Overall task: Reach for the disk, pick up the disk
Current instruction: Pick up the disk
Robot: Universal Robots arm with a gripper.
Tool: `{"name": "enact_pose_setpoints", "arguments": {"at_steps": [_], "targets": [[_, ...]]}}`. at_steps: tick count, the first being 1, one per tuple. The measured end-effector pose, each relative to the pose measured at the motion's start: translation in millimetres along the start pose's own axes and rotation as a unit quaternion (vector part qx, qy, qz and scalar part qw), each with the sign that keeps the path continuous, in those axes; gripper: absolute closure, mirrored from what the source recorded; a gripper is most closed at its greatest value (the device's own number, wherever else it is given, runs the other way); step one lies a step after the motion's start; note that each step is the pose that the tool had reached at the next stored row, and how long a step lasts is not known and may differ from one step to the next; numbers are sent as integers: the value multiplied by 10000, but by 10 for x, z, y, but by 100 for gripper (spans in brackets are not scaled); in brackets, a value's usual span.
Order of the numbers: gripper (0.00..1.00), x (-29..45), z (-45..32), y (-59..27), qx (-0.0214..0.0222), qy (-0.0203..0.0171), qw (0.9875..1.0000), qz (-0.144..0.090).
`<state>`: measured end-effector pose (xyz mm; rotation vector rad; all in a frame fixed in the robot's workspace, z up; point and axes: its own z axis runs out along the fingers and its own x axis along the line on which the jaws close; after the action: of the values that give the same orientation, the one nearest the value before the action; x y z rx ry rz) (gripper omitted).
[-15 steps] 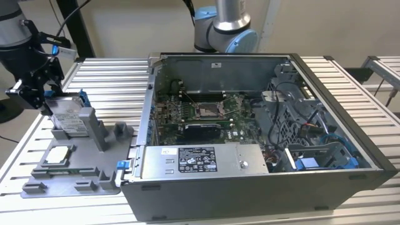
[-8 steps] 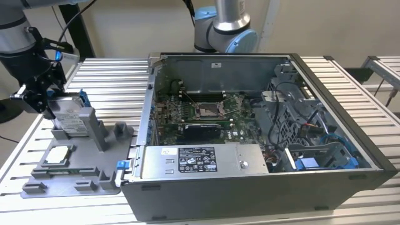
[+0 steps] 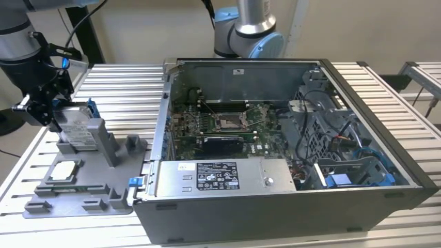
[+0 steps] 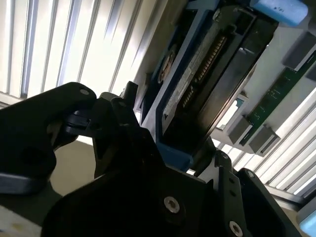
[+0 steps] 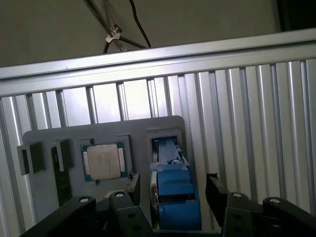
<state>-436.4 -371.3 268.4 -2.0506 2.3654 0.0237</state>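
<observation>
A plain cream-beige painted wall (image 3: 372,31) closes the scene behind. In front of it stands a wide table topped with ribbed silver aluminium slats (image 3: 124,88), whose grooves run from the exterior view's left to its right. A second, narrower slatted aluminium surface (image 3: 427,77) lies apart at the exterior view's right. A black upright metal post (image 3: 86,31) rises at the table's far edge, and a pale vertical strip (image 3: 298,26) stands before the wall. In the second wrist view the slats (image 4: 49,44) shine with bright glare. In the first wrist view a raised aluminium edge rail (image 5: 148,64) borders a dull beige surface (image 5: 197,19).
</observation>
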Motion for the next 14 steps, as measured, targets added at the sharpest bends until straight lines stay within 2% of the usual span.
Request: {"name": "enact_pose_setpoints", "arguments": {"at_steps": [4, 8, 14], "targets": [[0, 0, 6, 0, 1, -1, 10000, 0], [0, 1, 43, 0, 1, 0, 10000, 0], [0, 1, 44, 0, 0, 0, 10000, 0]]}}
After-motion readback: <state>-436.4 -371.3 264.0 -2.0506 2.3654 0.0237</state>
